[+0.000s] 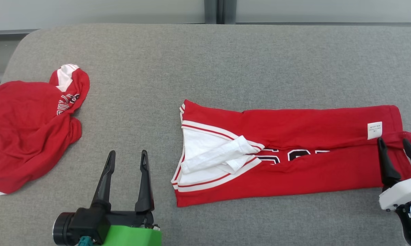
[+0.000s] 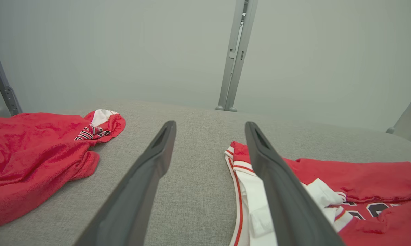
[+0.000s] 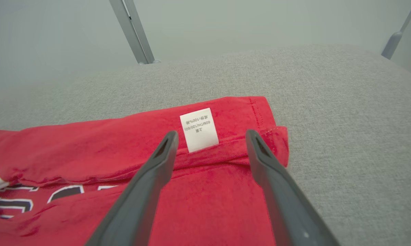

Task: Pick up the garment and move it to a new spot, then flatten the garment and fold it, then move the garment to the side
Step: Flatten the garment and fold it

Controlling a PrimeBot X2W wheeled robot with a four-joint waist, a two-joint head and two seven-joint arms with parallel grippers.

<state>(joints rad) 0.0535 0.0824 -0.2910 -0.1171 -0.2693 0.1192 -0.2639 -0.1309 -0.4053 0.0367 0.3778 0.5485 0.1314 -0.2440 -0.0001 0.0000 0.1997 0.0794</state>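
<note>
A red garment (image 1: 294, 153) with white trim and dark lettering lies folded lengthwise on the grey surface, its white neck end to the left and a white care label (image 1: 374, 130) near its right end. My left gripper (image 1: 127, 158) stands open over bare grey cloth, a little left of the garment's (image 2: 362, 184) neck end. Over the garment's (image 3: 209, 191) right end hovers my right gripper (image 1: 395, 144), open, its fingers just to the near right of the label (image 3: 199, 129) with nothing held.
A second red garment (image 1: 27, 130) lies crumpled at the left edge of the grey padded surface (image 1: 205, 68), also in the left wrist view (image 2: 38, 153). Metal posts (image 2: 234, 58) stand behind the surface's far edge.
</note>
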